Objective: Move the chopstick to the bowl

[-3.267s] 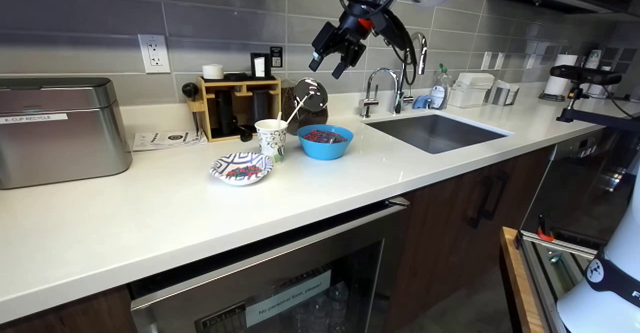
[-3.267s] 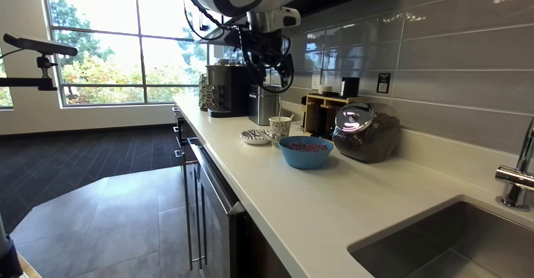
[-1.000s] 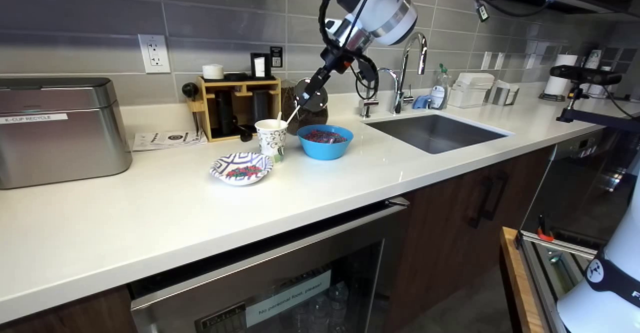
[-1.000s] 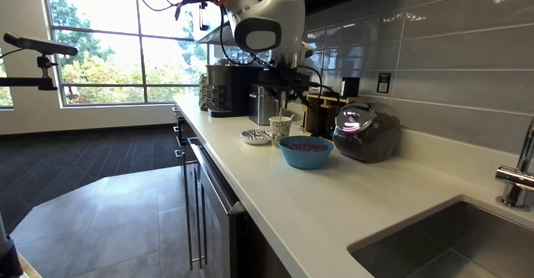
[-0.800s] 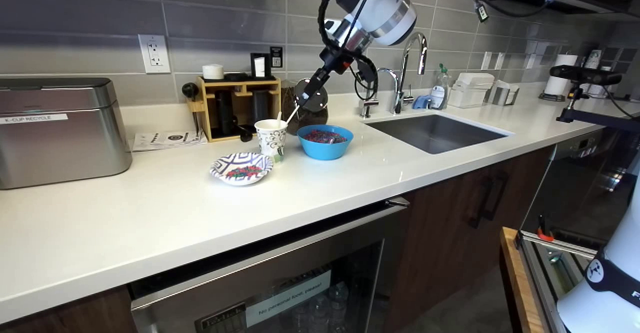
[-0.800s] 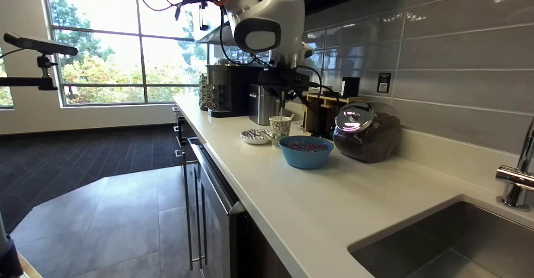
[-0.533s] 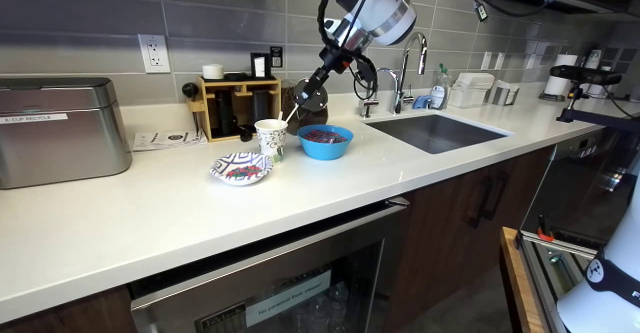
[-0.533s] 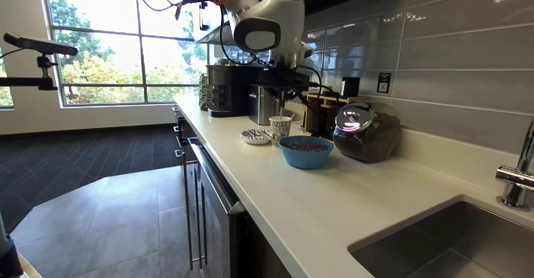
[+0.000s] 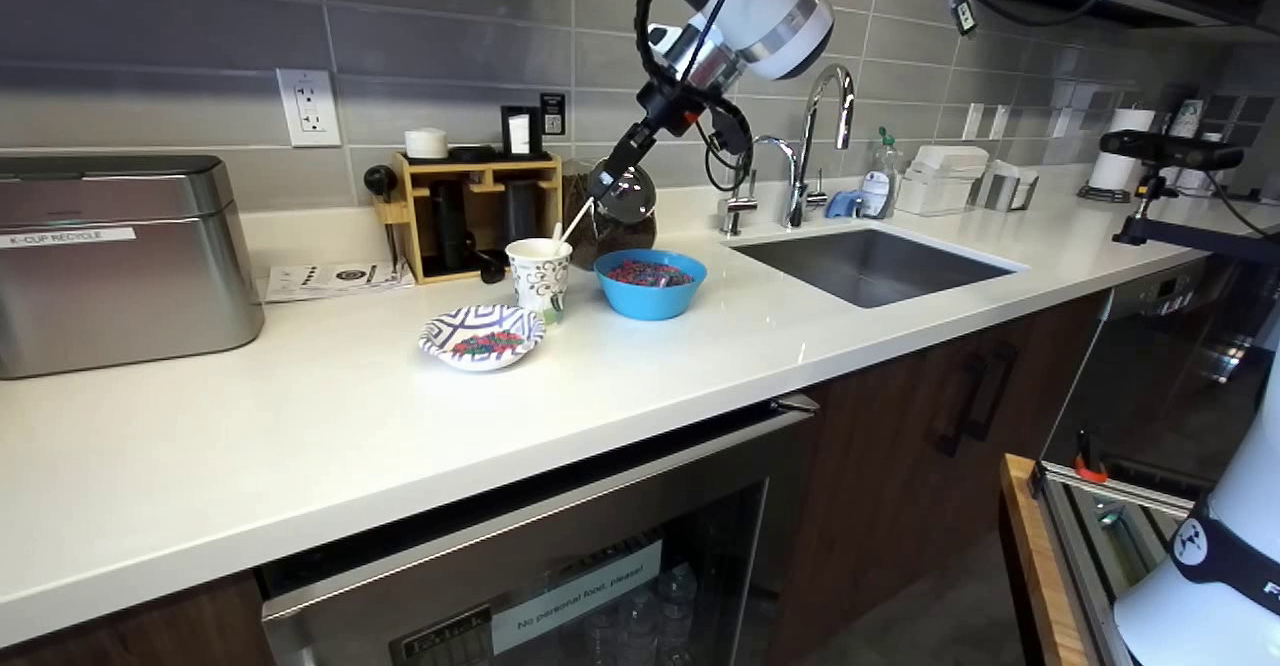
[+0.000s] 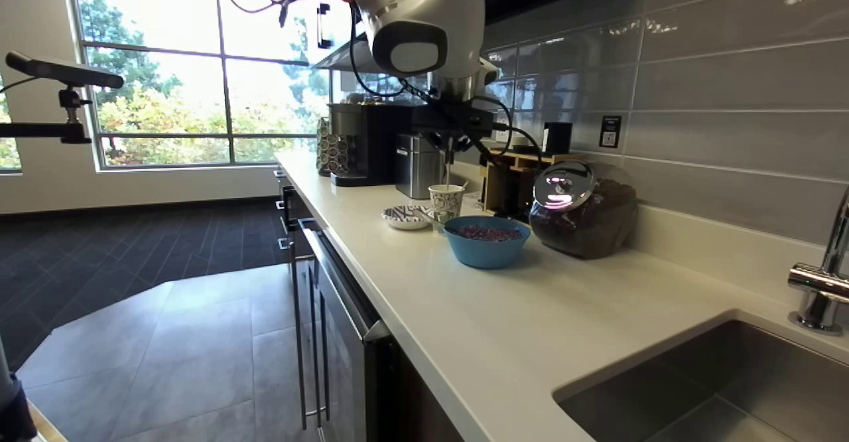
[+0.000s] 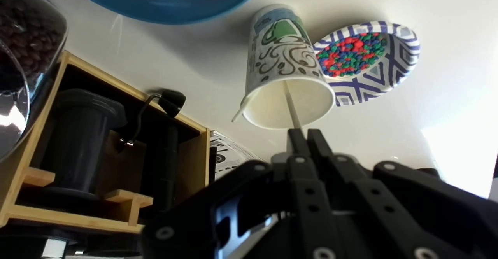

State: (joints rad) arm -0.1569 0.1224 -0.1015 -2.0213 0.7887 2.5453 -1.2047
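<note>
The chopstick, a thin pale stick (image 11: pixel 292 105), leans up out of a white patterned paper cup (image 11: pixel 280 53); its lower end is inside the cup. My gripper (image 11: pixel 306 132) is shut on its upper end, just above the cup's mouth. In an exterior view the gripper (image 9: pixel 600 186) reaches down at a slant, with the chopstick (image 9: pixel 577 222) running from its tips into the cup. Right beside the cup stands the light-blue bowl (image 9: pixel 650 301), holding red, blue and green bits. The bowl (image 11: pixel 177 10) is only partly inside the wrist view.
Another pale stick (image 11: pixel 243 109) pokes over the cup's rim. A patterned paper dish (image 9: pixel 438 336) sits against the cup. Behind are a glass jar (image 9: pixel 605 236) and a wooden rack (image 9: pixel 553 216). A faucet (image 9: pixel 800 186) and sink lie beyond the bowl. A translucent handle (image 10: pixel 428 216) overhangs the bowl.
Open and high above the counter earlier, the gripper has descended and closed on the chopstick. Over the last half second it has shifted slightly, tilting the chopstick and nudging the cup a little.
</note>
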